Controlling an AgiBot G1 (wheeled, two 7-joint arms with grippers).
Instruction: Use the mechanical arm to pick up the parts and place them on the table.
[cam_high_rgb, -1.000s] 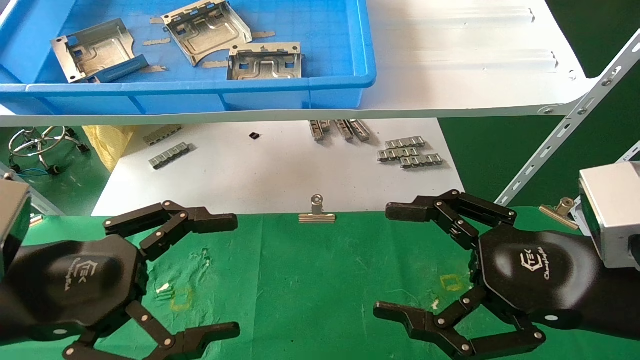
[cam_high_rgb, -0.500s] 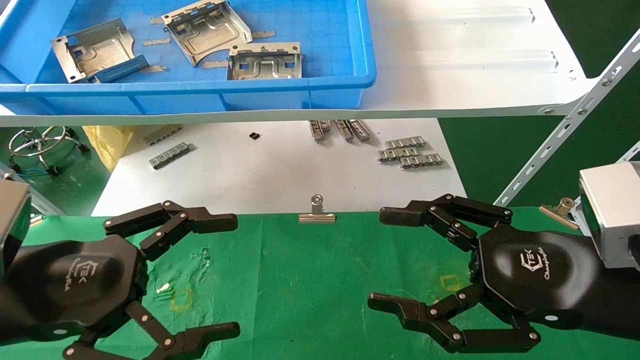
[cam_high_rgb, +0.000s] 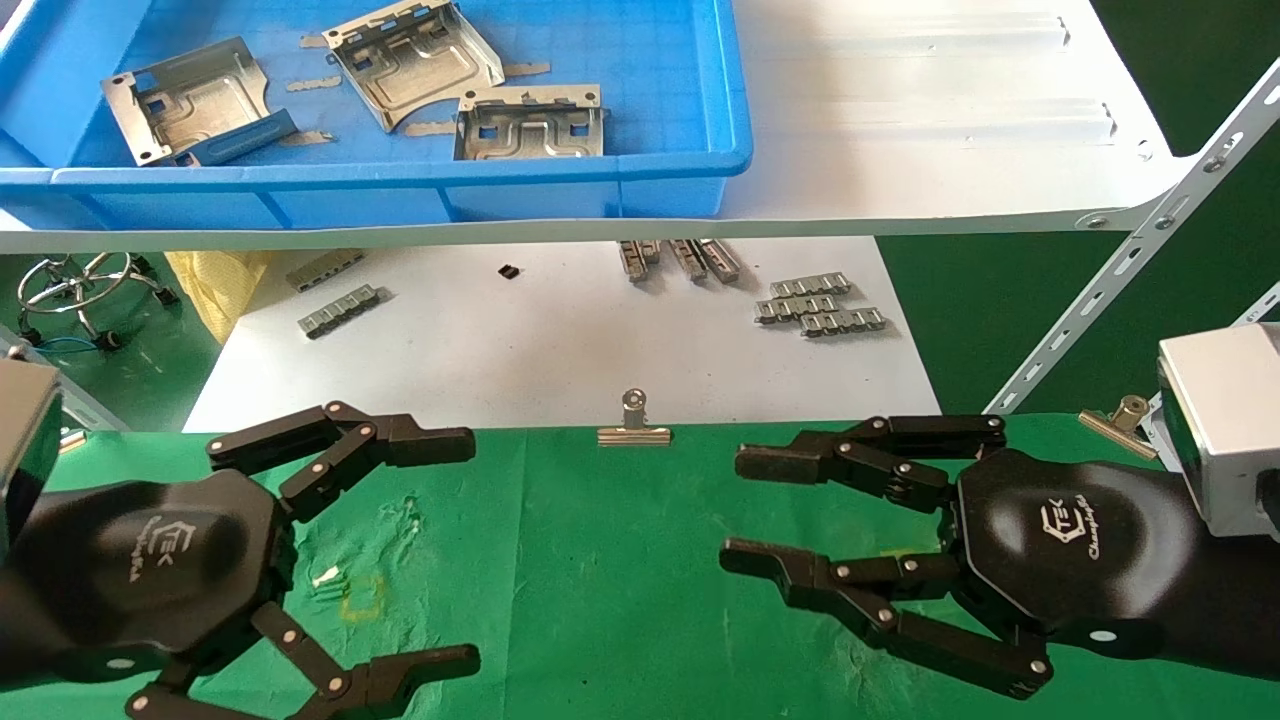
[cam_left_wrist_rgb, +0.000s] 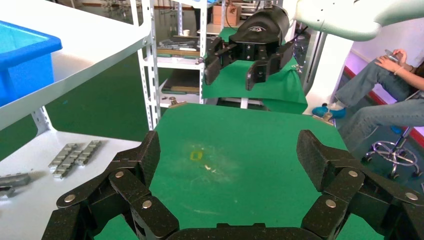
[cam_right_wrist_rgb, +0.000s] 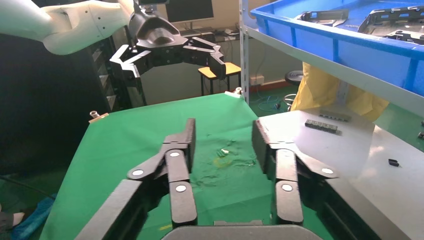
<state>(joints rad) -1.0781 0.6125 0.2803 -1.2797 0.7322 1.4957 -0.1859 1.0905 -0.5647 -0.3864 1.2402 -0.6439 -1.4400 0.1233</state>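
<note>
Our right gripper (cam_high_rgb: 735, 510) hovers over the table (cam_high_rgb: 600, 560) with jaws apart, a clear gap between the two finger sets and nothing in it; left gripper (cam_high_rgb: 470, 545) also hovers over the cloth with jaws spread wide, empty. Both point inward toward each other across the green, as each wrist view shows the other one opposite. Outward from the jaws: a clip (cam_high_rgb: 634, 428) on the cloth's far edge, then the white board (cam_high_rgb: 520, 350) with small grey strips (cam_high_rgb: 820, 302), and above that the shelf (cam_high_rgb: 930, 130) carrying the blue bin (cam_high_rgb: 640, 165). The three plates sit in that bin, so ahead of and above both grippers, well apart from them. The bin sits left of centre, so we judge the left gripper nearer; either arm needs to rise and reach forward over the bin rim
</note>
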